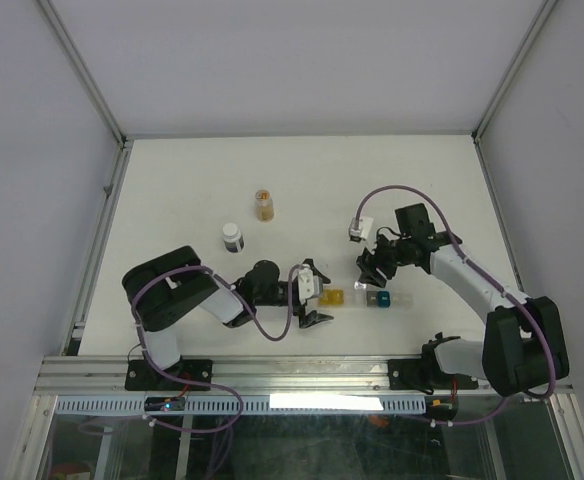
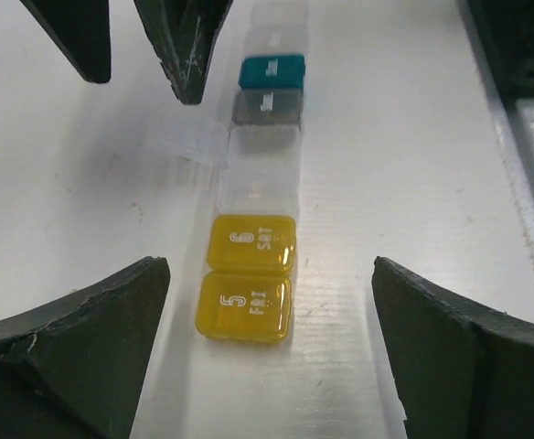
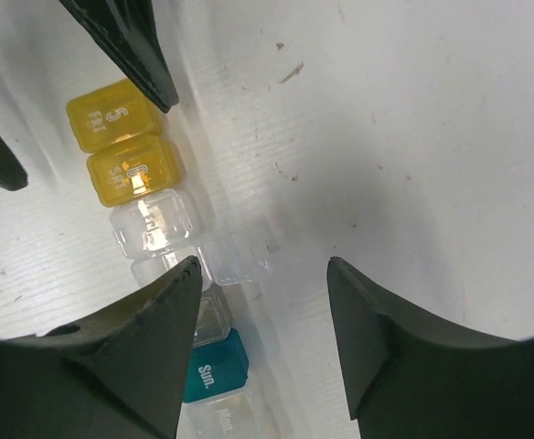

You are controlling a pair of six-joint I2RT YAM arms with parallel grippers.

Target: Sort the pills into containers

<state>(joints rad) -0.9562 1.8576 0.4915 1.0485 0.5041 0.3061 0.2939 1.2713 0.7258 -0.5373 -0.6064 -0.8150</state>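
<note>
Robotics lab test cell, by every sign: white counter [image 1: 172, 190] boxed in by plain grey panels [image 1: 292, 60] on aluminium framing [image 1: 82, 72], left arm [image 1: 172, 290] and right arm [image 1: 467, 275] bolted to a metal rail [image 1: 302, 372] at the near edge, purple cables [image 1: 402, 188] looping over the joints.

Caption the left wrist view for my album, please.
Open left gripper faces the pill-box strip, yellow FRI and SAT compartments nearest.

right tool [image 3: 262, 267] spread wide over containers [image 3: 157, 261]: yellow boxes [image 3: 122, 146], clear boxes [image 3: 153, 219], one lid [image 3: 238, 256] open, teal box [image 3: 214, 366].
</note>
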